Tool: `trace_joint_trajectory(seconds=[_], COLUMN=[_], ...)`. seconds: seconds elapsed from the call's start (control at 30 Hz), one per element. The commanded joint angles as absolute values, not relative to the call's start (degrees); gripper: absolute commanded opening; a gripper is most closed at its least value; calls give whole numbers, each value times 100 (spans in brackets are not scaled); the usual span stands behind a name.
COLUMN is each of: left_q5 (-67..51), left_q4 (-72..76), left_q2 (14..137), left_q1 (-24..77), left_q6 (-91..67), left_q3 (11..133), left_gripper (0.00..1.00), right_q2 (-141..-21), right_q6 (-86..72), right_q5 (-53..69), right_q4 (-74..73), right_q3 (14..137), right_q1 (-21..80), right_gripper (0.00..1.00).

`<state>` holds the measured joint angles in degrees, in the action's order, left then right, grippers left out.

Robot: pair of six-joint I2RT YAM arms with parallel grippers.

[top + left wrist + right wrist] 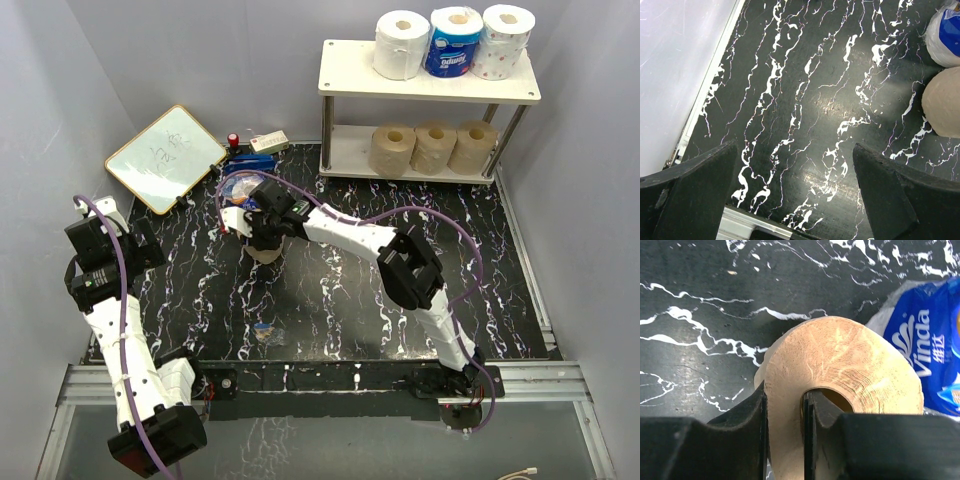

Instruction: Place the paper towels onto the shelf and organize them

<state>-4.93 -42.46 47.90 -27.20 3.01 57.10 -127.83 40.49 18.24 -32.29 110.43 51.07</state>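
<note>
Shelf stands at the far right corner of the table. Its top board carries a white roll, a blue roll and a dotted roll, upright in a row and touching. The lower board carries three tan rolls, also upright in a row. A fourth tan roll is off the shelf, well to its left and nearer the arms, on or just above the table; which of the two I cannot tell. Right gripper is clamped narrow on this roll's wall, one finger inside the hollow core and the other against the outer side. A blue pack lies just beside that roll, on its far side. Left gripper is farthest from the shelf, near the left wall, spread wide over bare table and holding nothing; its view catches the fourth tan roll at its right edge. A whiteboard stands propped, leaning back, well left of the shelf.
</note>
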Motion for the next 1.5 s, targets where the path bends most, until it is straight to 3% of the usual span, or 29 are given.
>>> trace_joint_trajectory(seconds=[0.0,0.27,0.57,0.77,1.23,1.47], left_q5=[-501,-501,-483,-481,-457,-448], left_q4=[-4236,-4241,-4246,-4245,-4245,-4237], left_q2=[4694,4711,4697,4701,4667,4698], left_q1=[-2751,-2755,-2751,-2747,-2751,-2751], left_q6=[334,334,320,324,318,315], left_q3=[5695,5696,5703,5699,5695,5695], left_gripper=[98,98,98,98,98,98], right_q2=[-12094,-11006,-10517,-11054,-12362,-12228], right_q6=[4086,4210,4403,4449,4173,3907], right_q5=[1019,512,980,1131,1202,2003], right_q4=[-3278,-3913,-3387,-3154,-2795,-2926], right_q3=[11235,11109,10768,11378,12509,12435], right_q1=[5088,4777,3149,2476,2280,2212], right_gripper=[0,0,0,0,0,0])
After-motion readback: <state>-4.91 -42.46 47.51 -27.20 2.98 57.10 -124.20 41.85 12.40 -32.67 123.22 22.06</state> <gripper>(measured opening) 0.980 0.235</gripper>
